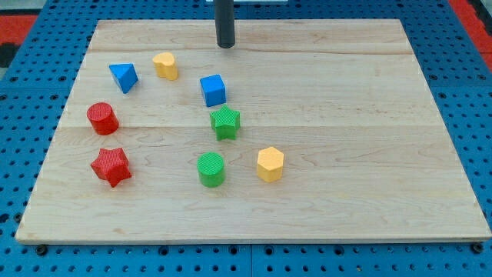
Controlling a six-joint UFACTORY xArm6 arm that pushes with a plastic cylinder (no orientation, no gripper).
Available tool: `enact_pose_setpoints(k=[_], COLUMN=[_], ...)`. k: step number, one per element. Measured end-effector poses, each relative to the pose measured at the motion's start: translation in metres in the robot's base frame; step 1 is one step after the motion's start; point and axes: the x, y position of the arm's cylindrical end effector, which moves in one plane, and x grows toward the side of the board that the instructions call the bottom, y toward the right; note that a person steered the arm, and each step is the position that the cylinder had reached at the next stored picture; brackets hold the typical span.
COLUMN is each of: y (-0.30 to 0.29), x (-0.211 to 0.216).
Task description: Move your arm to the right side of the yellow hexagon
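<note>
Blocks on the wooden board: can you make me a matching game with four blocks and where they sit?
Column one:
1. yellow hexagon
2. blue cube
3. red star
4. green cylinder

Column two:
A. just above the green star
B. nearest the view's left bottom
C. farthest toward the view's right
D. between red star and hexagon

Pairs: 1-C, 2-A, 3-B, 4-D

- A blue triangular block (pixel 123 76) and a small yellow block (pixel 165 65) are sitting upper left on the wooden worktop (pixel 361 154).
- A blue cube (pixel 214 90) is resting just above a green star (pixel 225 122).
- A red cylinder (pixel 102 118) and red star (pixel 111 166) are lying at the left.
- A green cylinder (pixel 211 168) is standing below centre.
</note>
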Motion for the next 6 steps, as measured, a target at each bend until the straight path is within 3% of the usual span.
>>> enact_pose_setpoints(k=[1,2,6], y=[0.07,0.099,0.138], x=[-0.013,-0.016,-0.024])
